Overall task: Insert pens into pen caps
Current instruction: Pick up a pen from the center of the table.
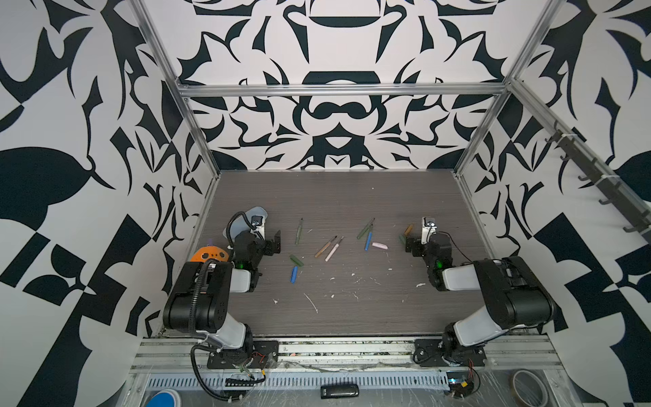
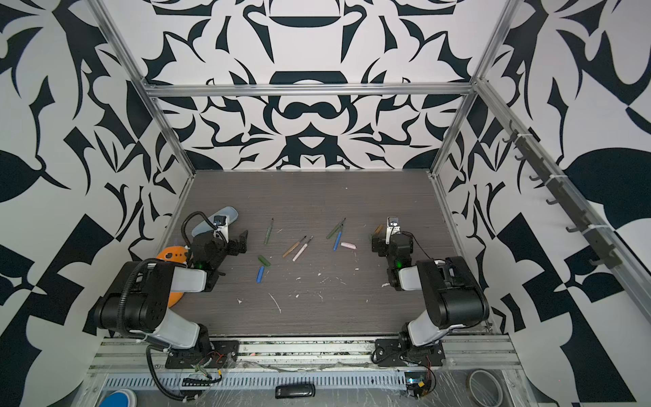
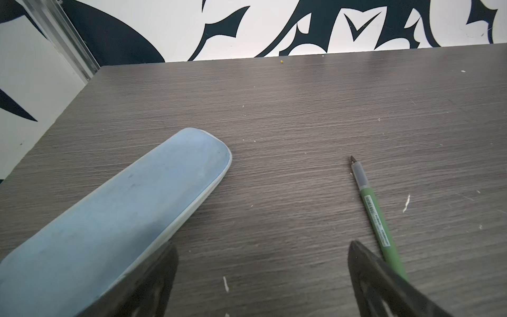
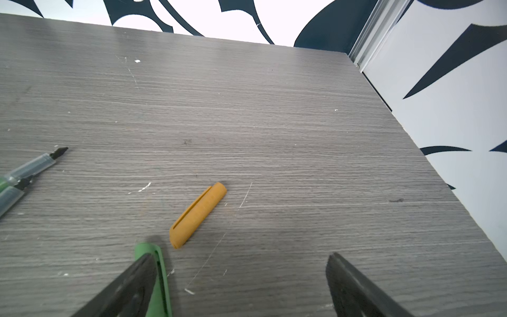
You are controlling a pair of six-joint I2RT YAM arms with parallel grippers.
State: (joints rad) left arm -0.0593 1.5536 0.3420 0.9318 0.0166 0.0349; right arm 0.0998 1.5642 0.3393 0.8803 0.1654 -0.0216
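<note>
Near to far, top views. Nearest arm bases: white flecks (image 1: pixel 311 303) strewn over grey tabletop (image 1: pixel 352 197). Next, left of centre: blue cap (image 1: pixel 293 274), w/ left green cap (image 1: pixel 296 260) just beside its far end. Slightly farther, toward table's sides: L gripper (image 1: pixel 274 243) and R gripper (image 1: pixel 410 245), well apart, each w/ jaws spread wide and holding nothing. Mid-table between them: orange-brown pen (image 1: pixel 326 246) and pink pen (image 1: pixel 334 248) side by side, dark tips aimed far-right. Right of those: blue pen (image 1: pixel 368 240) alongside right green pen (image 1: pixel 364 229), w/ pink cap (image 1: pixel 379 245) just beside blue pen's near end. At R gripper: right green cap (image 1: pixel 402 239), seen in R wrist view (image 4: pixel 141 247) partly behind one finger, contact not discernible. Just beyond, apart from it: orange-brown cap (image 4: pixel 198 215). Ahead of L gripper: left green pen (image 3: pixel 375 216), tip pointing away, barrel running close beside one finger. Farthest, far-left: pale blue pencil case (image 3: pixel 123 214). All pens uncapped, all caps lying loose on tabletop.
</note>
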